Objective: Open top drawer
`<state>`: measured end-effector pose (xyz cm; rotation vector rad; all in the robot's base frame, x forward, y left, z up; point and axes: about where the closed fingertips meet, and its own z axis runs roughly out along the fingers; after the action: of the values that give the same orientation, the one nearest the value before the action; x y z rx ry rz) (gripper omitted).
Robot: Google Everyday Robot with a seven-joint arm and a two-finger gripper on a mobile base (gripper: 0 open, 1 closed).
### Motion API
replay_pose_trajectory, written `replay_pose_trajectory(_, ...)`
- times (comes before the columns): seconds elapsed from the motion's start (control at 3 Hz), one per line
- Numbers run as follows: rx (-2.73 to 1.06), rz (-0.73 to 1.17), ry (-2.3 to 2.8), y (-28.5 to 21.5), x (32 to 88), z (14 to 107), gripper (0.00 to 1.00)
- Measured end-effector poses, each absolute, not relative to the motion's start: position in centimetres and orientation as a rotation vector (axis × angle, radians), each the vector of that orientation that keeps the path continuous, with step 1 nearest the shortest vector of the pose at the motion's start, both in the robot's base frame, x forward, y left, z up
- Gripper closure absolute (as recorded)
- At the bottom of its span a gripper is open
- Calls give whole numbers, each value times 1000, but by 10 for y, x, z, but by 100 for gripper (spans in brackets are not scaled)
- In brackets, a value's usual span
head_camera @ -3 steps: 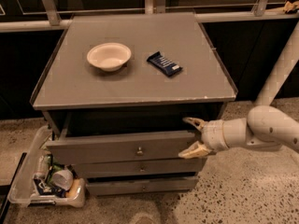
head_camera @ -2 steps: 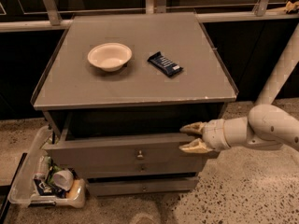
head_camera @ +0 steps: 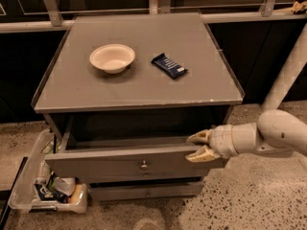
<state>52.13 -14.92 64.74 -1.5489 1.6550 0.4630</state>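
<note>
**Q:** Where is the wide grey top drawer sitting, and where is the white two-finger gripper in relation to it?

**A:** The drawer is standing partly out of the grey cabinet, with a dark gap showing above its front panel. The gripper is coming in from the right and is sitting at the right end of that panel, at the level of its top edge.

**Q:** What are the jaws doing?

**A:** They are standing parted, one above the other. The upper finger is reaching over the panel's top edge and the lower finger is lying against the front face. The edge is running between them. Whether the pads are pressing on it cannot be told.

**Q:** Which relation is governing the coming move?

**A:** The panel's long axis is running left to right, while the drawer's travel is running out from the cabinet, towards the camera. The jaws are therefore facing along the panel, so any pull will probably need to go crosswise to the way they point.

**Q:** Is the small round brass knob being used?

**A:** No. It is sitting at the panel's centre, well to the left of the jaws. An off-centre pull is likely risking a skewed, binding drawer.

**Q:** Is anything on the counter interfering?

**A:** No. The cream round bowl and the dark blue wrapped snack bar are lying well apart from the jaws.
</note>
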Motion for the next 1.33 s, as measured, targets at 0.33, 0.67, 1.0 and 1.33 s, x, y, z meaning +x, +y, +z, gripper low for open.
replay_pose_trajectory(0.33,-1540,445,1628,-144,513,660,100)
replay_pose_trajectory(0.67,-1540,445,1627,-144,513,660,82)
replay_pose_trajectory(1.0,-1540,445,1627,-144,513,660,59)
replay_pose_trajectory(1.33,-1540,445,1627,-144,513,660,35)
